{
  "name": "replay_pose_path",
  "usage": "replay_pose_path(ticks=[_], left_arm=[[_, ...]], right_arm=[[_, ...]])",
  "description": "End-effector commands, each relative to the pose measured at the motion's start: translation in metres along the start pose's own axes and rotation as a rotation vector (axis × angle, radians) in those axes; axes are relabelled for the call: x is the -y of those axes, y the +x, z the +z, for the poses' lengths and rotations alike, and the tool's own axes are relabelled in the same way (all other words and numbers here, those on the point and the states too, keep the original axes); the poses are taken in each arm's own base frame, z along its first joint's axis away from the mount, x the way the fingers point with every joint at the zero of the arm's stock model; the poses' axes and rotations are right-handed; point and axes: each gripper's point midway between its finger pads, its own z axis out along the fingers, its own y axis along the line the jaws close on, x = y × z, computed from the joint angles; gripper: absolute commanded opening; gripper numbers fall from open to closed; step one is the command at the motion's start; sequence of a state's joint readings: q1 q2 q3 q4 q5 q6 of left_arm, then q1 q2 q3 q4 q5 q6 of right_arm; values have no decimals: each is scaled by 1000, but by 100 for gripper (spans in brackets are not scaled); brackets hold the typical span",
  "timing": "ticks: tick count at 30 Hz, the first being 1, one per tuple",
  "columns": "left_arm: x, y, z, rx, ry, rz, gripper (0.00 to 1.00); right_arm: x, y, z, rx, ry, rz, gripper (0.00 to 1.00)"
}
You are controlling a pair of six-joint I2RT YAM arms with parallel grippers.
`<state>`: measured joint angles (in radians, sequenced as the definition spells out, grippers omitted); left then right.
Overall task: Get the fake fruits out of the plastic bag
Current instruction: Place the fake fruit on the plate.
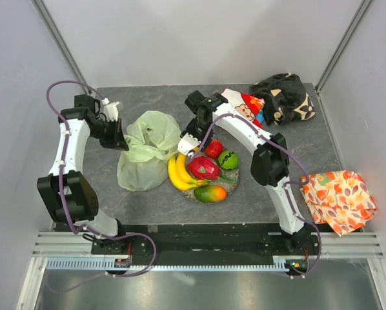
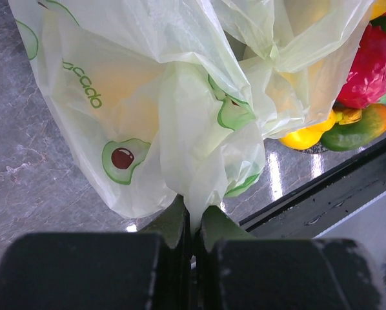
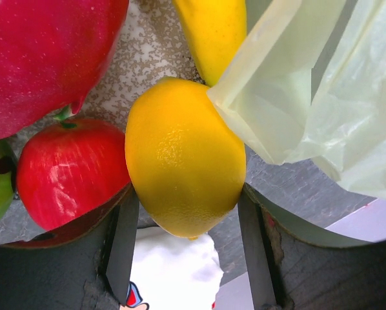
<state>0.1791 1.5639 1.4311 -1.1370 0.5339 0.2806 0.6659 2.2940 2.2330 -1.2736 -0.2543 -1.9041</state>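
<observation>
The pale green plastic bag [image 1: 144, 152] lies crumpled left of centre, something yellow showing faintly through its skin [image 2: 167, 97]. My left gripper [image 1: 123, 139] is shut on a fold of its left side [image 2: 193, 223]. A round dish [image 1: 235, 181] beside it holds fake fruits: bananas [image 1: 178, 171], dragon fruit [image 1: 204, 168], apple [image 1: 213, 148], small watermelon, mango [image 1: 210, 193]. Above the dish's far left rim, my right gripper [image 1: 188, 147] is shut on a yellow lemon-shaped fruit [image 3: 183, 155], both fingers against its sides. The apple [image 3: 70, 171] sits just beside it.
A white cartoon-printed cloth [image 1: 248, 106] and a black patterned cloth [image 1: 283, 97] lie at the back right. An orange leaf-patterned cloth [image 1: 338, 197] hangs over the right front edge. The black rail [image 1: 199, 236] runs along the near edge.
</observation>
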Motion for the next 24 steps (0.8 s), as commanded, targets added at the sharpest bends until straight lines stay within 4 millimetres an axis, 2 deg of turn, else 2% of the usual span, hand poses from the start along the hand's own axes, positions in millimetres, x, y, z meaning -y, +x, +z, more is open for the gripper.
replay_pose_path(ticks=[1, 5, 10, 18, 24], left_arm=[[4, -14, -1, 50, 26, -7, 2], [5, -15, -1, 58, 34, -10, 1], [6, -19, 0, 66, 45, -9, 2], [5, -21, 1, 73, 52, -9, 2], [6, -20, 1, 74, 57, -11, 1]], right_arm=[[-5, -4, 5, -1, -41, -76, 50], [-10, -3, 7, -17, -63, -93, 54], [-18, -3, 9, -21, -86, -99, 67], [-11, -2, 12, -26, -58, -100, 79], [-2, 1, 10, -35, -19, -93, 80]])
